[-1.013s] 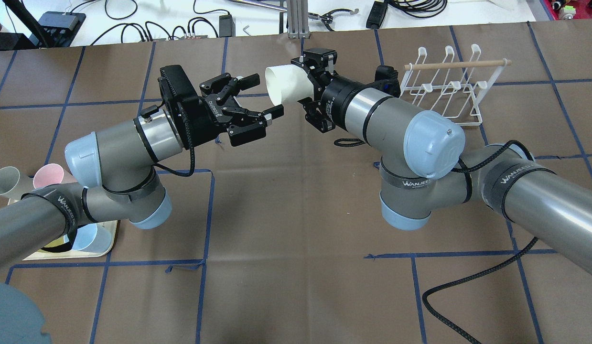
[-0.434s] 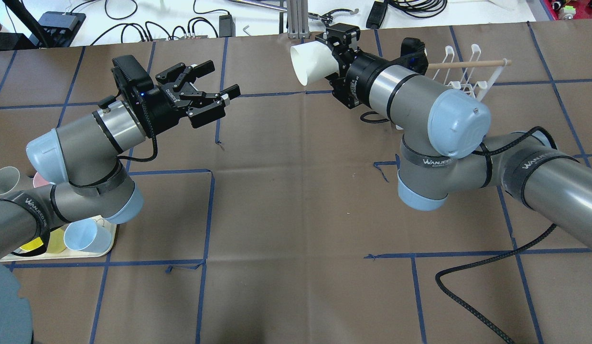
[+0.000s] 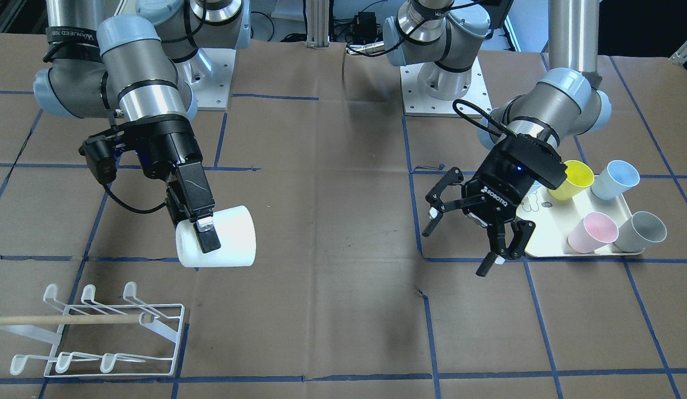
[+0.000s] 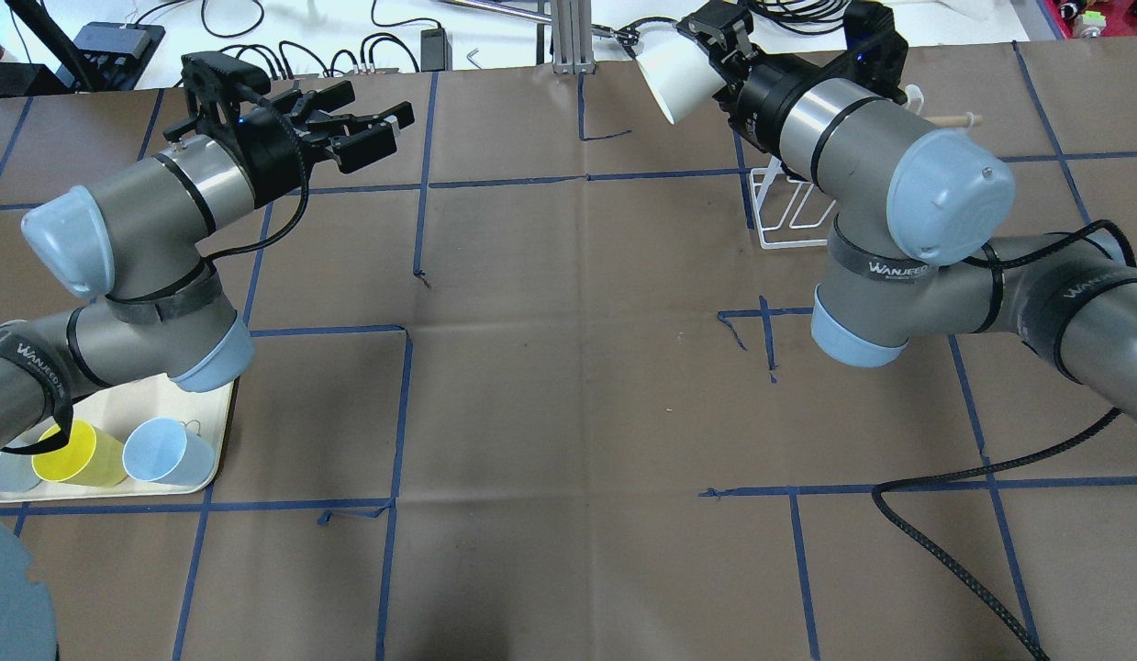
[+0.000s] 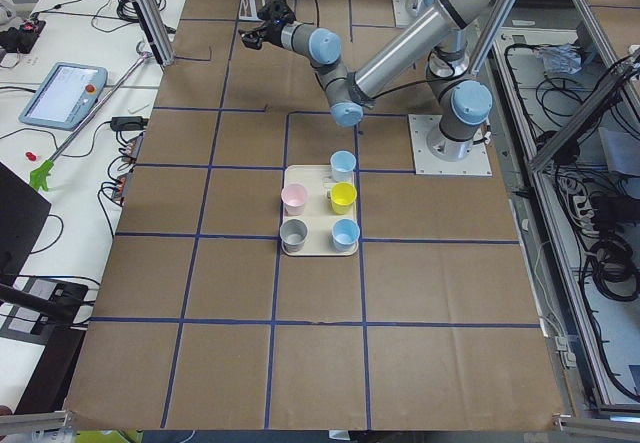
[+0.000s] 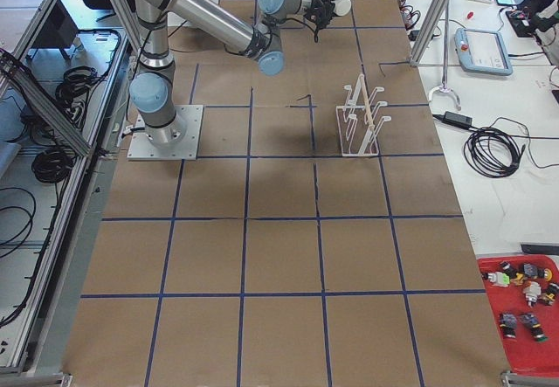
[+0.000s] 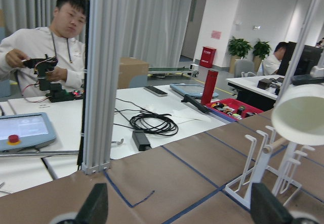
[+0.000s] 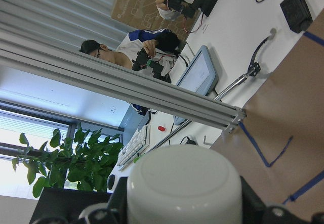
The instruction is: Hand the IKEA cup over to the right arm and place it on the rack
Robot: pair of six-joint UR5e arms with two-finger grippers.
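Nearest, on the brown paper table (image 3: 343, 332): a white wire drying rack (image 3: 71, 320) with a wooden stick handle. Just past it and up in the air, not touching it: a plain white plastic cup (image 3: 235, 238) lying on its side, pinched by the right arm's black two-finger gripper (image 3: 202, 230), with one black finger (image 3: 209, 239) pressed flat on the cup's near side by its closed end and the other hidden behind the cup. Farther along, well apart from the cup: the left arm's black gripper (image 3: 457, 249), fingers spread wide and holding nothing, high in the air, well away from a cream tray (image 3: 570, 255) of yellow, blue, pink and grey cups (image 3: 591, 230).
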